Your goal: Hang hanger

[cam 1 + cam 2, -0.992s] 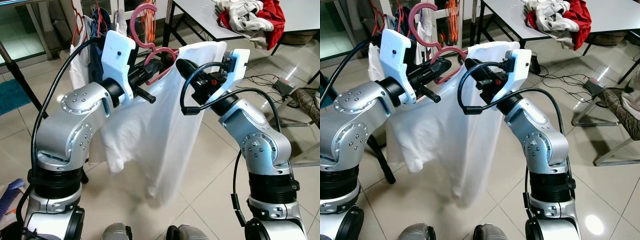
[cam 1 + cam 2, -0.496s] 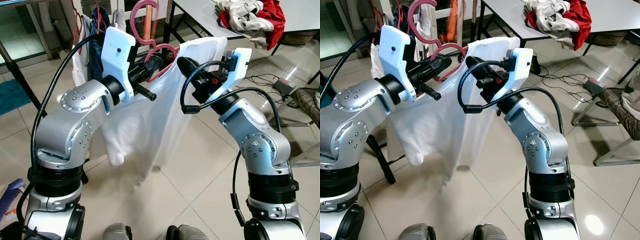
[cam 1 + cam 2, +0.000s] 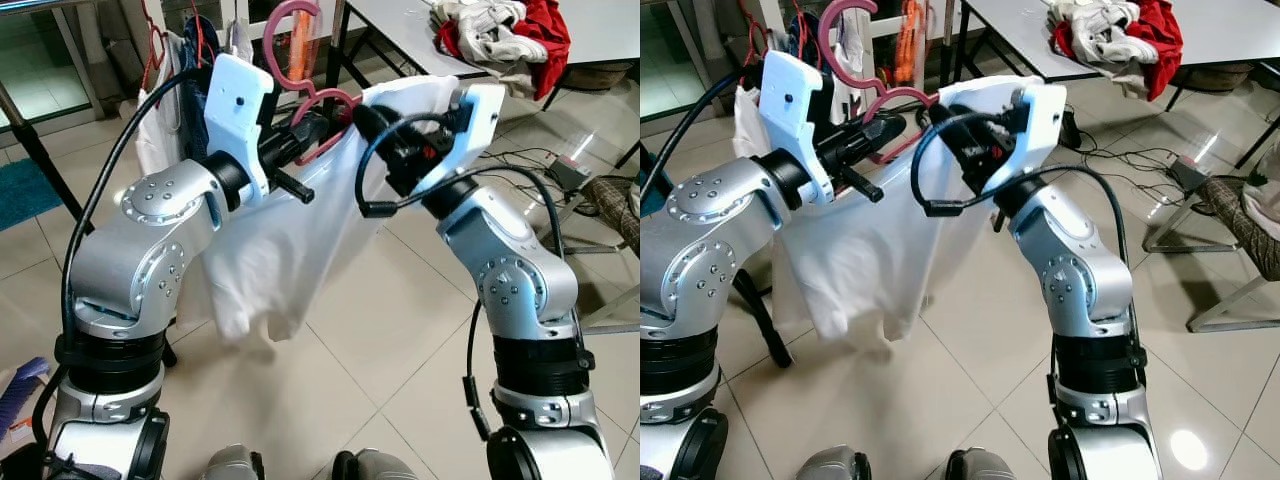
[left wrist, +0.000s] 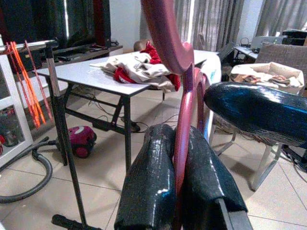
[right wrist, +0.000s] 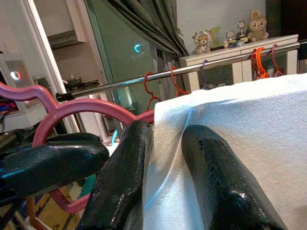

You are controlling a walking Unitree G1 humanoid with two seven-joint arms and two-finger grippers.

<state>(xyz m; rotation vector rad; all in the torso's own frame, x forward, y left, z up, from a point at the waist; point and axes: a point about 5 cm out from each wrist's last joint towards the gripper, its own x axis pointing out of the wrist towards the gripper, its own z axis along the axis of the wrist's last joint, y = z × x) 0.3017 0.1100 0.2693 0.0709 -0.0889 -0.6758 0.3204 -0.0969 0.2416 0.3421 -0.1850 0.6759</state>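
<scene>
In the left wrist view the curved pink plastic hanger (image 4: 184,103) is seen clamped between the closed fingers of the left gripper (image 4: 178,187), a grip that is hidden behind the wrist housing in the eye views. In the right wrist view the right gripper (image 5: 163,143) is seen open at the edge of the white cloth shirt (image 5: 249,139) draped on the hanger, with the far metal clothes rail (image 5: 201,69) shown carrying orange hooks. Hanger and shirt are held high before the robot, the shirt hem (image 3: 260,310) hanging free above open tiled floor (image 3: 390,330); a white table (image 3: 1230,30) bearing heaped clothes stands far right.

Both your arms are raised and bent inward — left end effector (image 4: 180,191) clamped tight, right end effector (image 5: 165,182) open with fingers apart, the two nearly meeting at chest height.
</scene>
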